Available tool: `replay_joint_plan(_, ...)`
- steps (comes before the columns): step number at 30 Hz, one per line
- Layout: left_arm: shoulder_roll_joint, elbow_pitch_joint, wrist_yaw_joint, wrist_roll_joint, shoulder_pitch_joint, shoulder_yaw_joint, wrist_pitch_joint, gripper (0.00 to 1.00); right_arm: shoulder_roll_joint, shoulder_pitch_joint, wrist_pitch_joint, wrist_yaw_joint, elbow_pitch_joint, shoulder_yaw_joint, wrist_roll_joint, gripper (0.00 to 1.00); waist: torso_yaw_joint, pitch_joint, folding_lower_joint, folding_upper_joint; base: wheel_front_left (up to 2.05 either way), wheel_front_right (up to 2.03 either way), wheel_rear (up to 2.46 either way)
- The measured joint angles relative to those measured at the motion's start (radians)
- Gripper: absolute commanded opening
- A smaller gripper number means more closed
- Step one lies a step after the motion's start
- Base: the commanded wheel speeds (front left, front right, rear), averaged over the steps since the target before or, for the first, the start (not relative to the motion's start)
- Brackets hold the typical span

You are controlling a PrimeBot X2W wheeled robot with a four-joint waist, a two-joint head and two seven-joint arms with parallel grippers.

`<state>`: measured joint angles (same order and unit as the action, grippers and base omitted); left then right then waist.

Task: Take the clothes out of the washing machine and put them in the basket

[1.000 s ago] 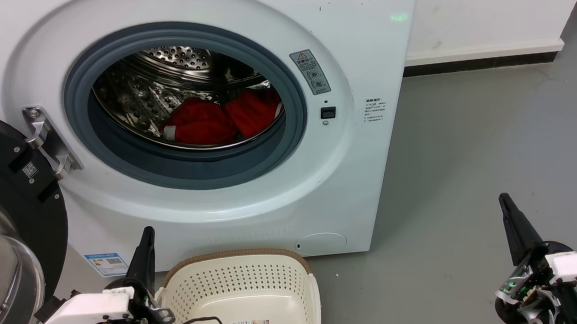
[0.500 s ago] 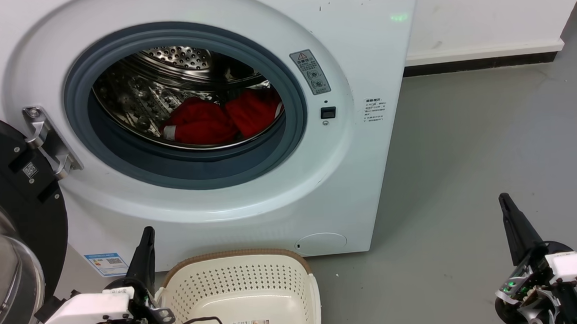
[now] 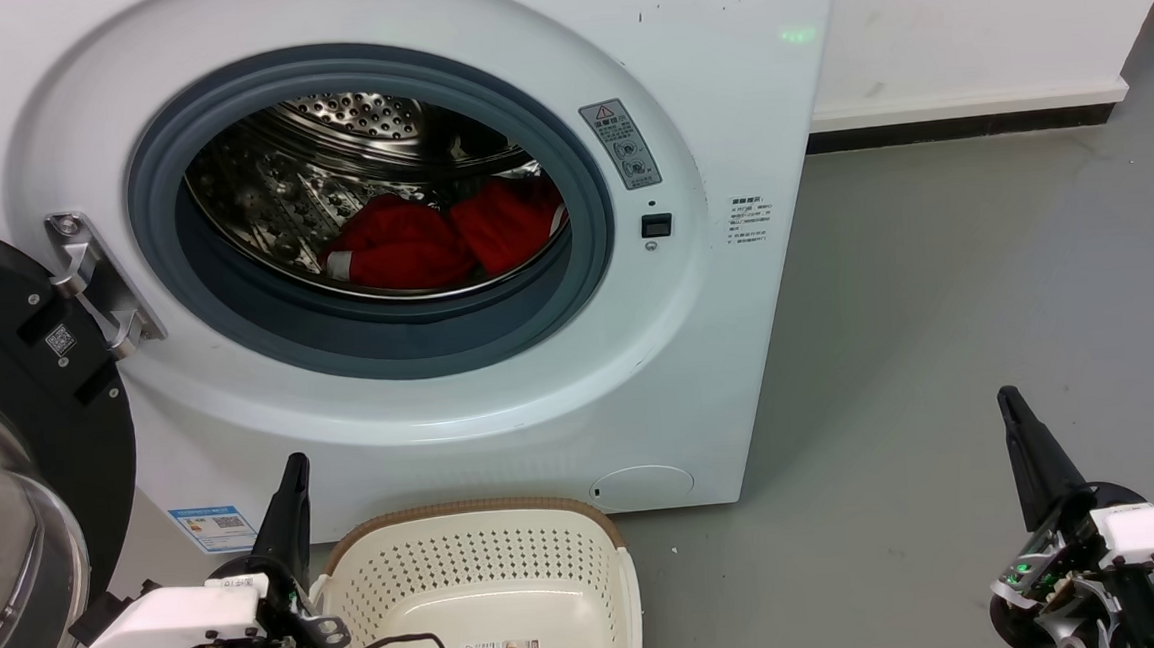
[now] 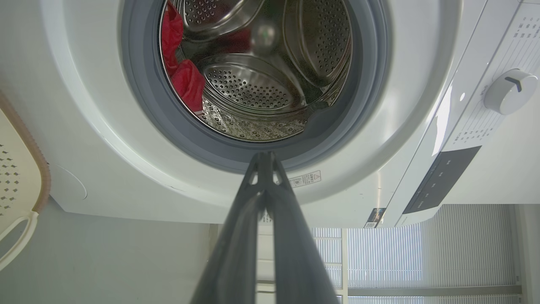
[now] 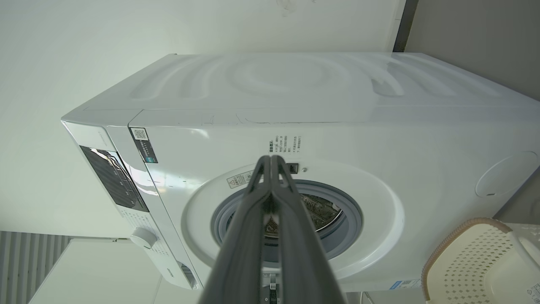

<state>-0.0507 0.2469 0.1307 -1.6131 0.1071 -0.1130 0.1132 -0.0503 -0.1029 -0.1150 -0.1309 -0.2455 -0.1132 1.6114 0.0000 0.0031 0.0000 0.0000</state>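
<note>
The white washing machine (image 3: 502, 409) stands with its black-framed door (image 3: 32, 427) swung open to the left. Inside the steel drum lie the red clothes (image 3: 436, 237), one showing a white stripe; the left wrist view catches the clothes (image 4: 181, 71) too. The cream basket (image 3: 482, 580) sits on the floor in front of the machine, with nothing but a label on its base. My left gripper (image 3: 295, 466) is shut, low beside the basket's left rim. My right gripper (image 3: 1008, 398) is shut, over bare floor at the lower right, far from the porthole.
Grey floor (image 3: 956, 291) stretches to the right of the machine up to a white wall with a dark skirting (image 3: 956, 125). The open door takes up the left side. A thin black cable (image 3: 406, 643) hangs from my left arm across the basket's left part.
</note>
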Motion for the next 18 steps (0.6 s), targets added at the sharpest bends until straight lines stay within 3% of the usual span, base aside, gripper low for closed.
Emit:
replay_joint_plan(13,0.0,0.0,0.0,0.0,0.0,0.0,0.0,0.0,0.0,0.0,0.0,0.0,0.0,0.0,0.0,0.0,0.0,0.0,0.0,0.0,0.0,0.0,0.0)
replay_joint_plan(14,0.0,0.0,0.0,0.0,0.0,0.0,0.0,1.0,0.0,0.0,0.0,0.0,0.0,0.0,0.0,1.0,0.0,0.0,0.0001,0.0,0.0,0.0,0.0)
replay_joint_plan(18,0.002,0.032,0.0,0.0,-0.026,0.005,-0.002,1.0,0.002,0.025,0.0,0.0,-0.029,0.002,0.0,1.0,0.0,0.0,0.0,0.0,0.0,0.0,0.0)
